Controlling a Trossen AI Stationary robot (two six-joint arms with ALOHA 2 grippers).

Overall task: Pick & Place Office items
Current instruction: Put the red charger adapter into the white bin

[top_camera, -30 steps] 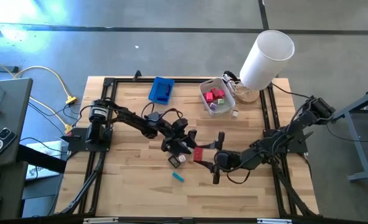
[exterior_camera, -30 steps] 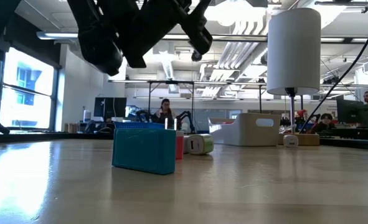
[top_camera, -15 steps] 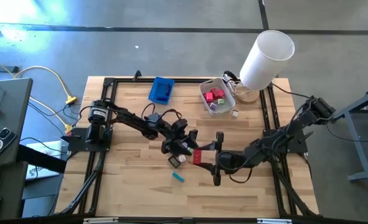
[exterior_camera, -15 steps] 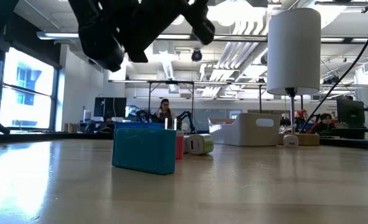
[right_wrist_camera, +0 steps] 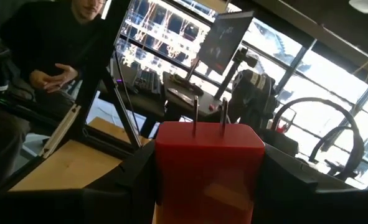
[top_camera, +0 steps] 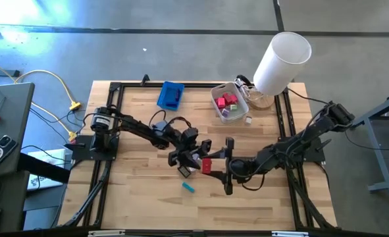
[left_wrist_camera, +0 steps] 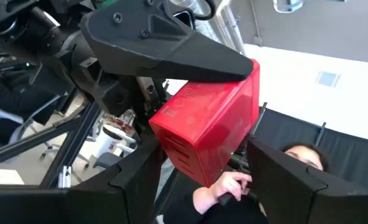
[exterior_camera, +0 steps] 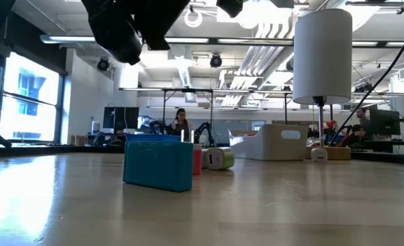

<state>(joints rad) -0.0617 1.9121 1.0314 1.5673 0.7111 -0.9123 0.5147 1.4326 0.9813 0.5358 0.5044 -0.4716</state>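
A red block (top_camera: 206, 165) with two metal prongs (right_wrist_camera: 195, 116) hangs above the table's middle, with my right gripper (top_camera: 214, 164) shut on it. My left gripper (top_camera: 197, 158) faces it from the table's left. In the left wrist view its fingers (left_wrist_camera: 140, 180) stand apart on either side of the block's lower end (left_wrist_camera: 199, 158); whether they touch it I cannot tell. Below them on the table lie a black and white piece (top_camera: 183, 171) and a teal piece (top_camera: 189, 187). More office items fill the translucent bin (top_camera: 244, 105). My right gripper pinches the red block by two opposite sides (right_wrist_camera: 162, 168) between its two fingers (right_wrist_camera: 131, 177). The fingers come about level from the table's right side. One finger (left_wrist_camera: 165, 43) lies flat along a face of the block. The block is lifted clear of the table.
A blue tray (top_camera: 171, 95) stands at the far left of the table's middle. A tall white cylinder (top_camera: 283, 59) stands at the far right corner beside the bin. People sit in the room behind the table. The near half of the table (top_camera: 155, 204) is mostly bare wood.
My left gripper has risen and drawn closer to the red block; in the low view its arm has climbed toward the picture's top. My right gripper has rolled a little with the block and edged toward the table's left.
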